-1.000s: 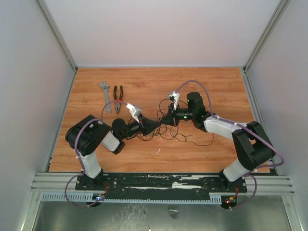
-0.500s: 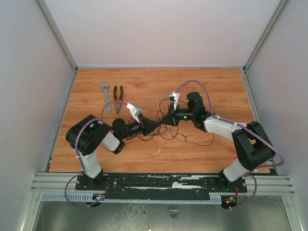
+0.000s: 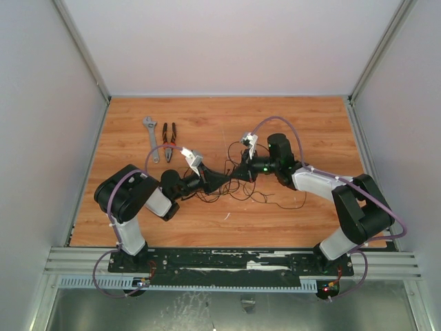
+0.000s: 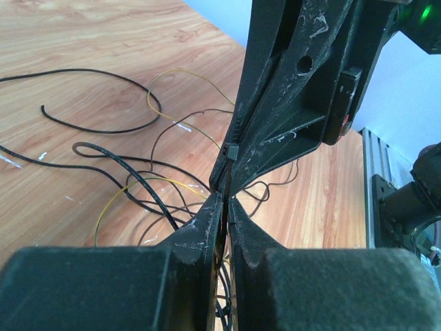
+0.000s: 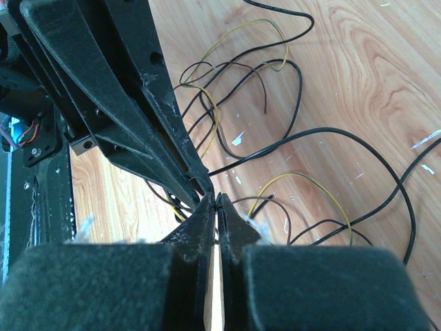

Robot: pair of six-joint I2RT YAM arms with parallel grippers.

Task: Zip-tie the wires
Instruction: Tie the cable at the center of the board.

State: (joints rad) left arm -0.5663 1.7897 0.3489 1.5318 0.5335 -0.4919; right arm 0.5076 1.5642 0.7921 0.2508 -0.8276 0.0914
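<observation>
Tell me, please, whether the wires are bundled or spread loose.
Spread loose: the wires lie in separate loops and curls over the wooden table.

arms: two, left arm [image 3: 131, 198] and right arm [image 3: 348, 201]
claws: two, left claw [image 3: 226, 175] and right claw [image 3: 238, 169]
wrench [image 3: 150, 135]: one
pliers [image 3: 169, 140]: one pair
wires [image 4: 117, 160]: one tangle under the claws, strands uncountable
zip tie [image 4: 231, 150]: one, between the claws
counter [image 3: 207, 117]: one
</observation>
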